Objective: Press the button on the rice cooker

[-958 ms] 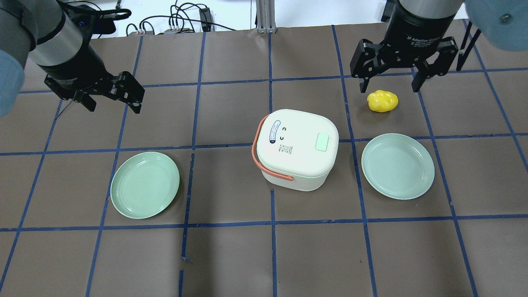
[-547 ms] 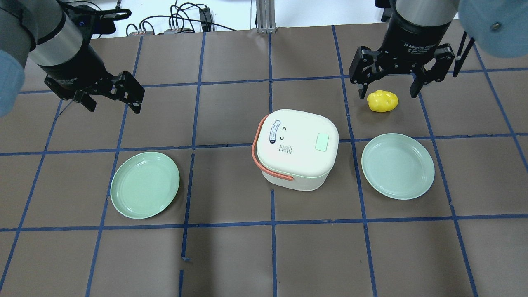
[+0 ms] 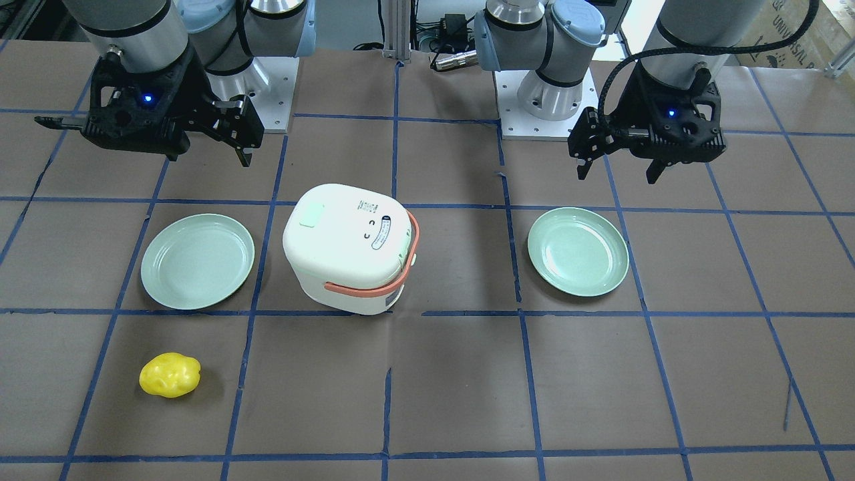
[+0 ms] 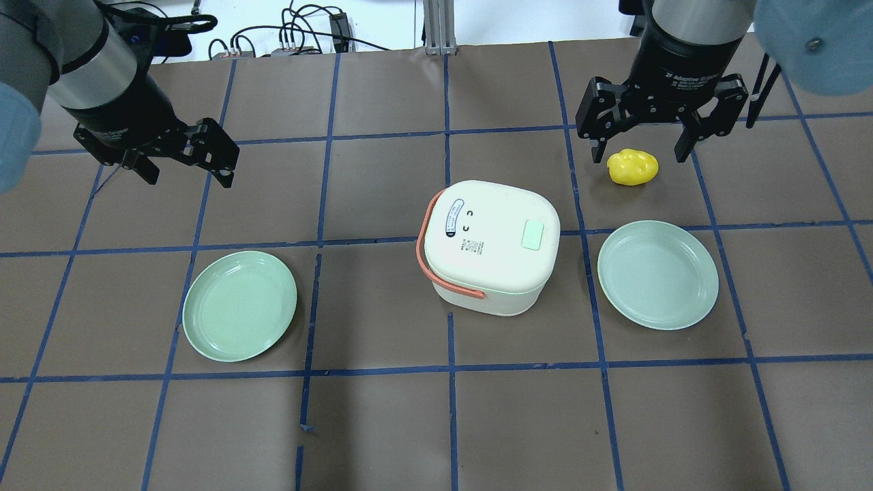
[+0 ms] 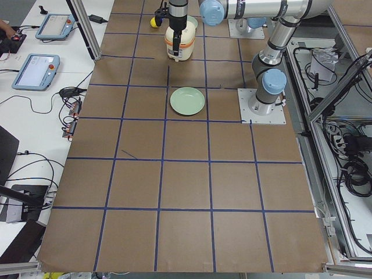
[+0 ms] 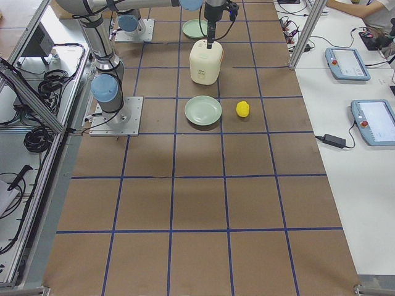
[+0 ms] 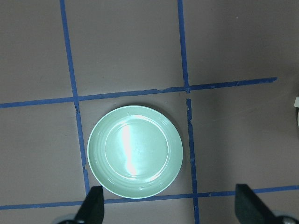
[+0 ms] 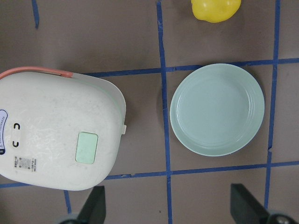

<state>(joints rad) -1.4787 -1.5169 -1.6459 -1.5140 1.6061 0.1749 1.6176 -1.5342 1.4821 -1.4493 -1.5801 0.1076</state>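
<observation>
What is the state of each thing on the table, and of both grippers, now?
rice cooker: shut, handle folded down
button: not touched
left gripper: open, empty
right gripper: open, empty
left plate: empty
right plate: empty
yellow lump: lying loose, not held

Robotics lab: table [image 4: 382, 423] gridded in blue tape [image 4: 518, 365]; teach pendants [image 6: 348, 63] beside table; cables [image 4: 293, 35] at table's far edge.

The left claw [image 5: 176, 35] hangs above the brown worktop [image 5: 186, 174] in front of the cream rice cooker [image 5: 186, 51], a green plate [image 5: 187, 100] lying nearer the camera than the claw and a small yellow lump [image 5: 153, 22] past the rice cooker, away from the robot.
</observation>
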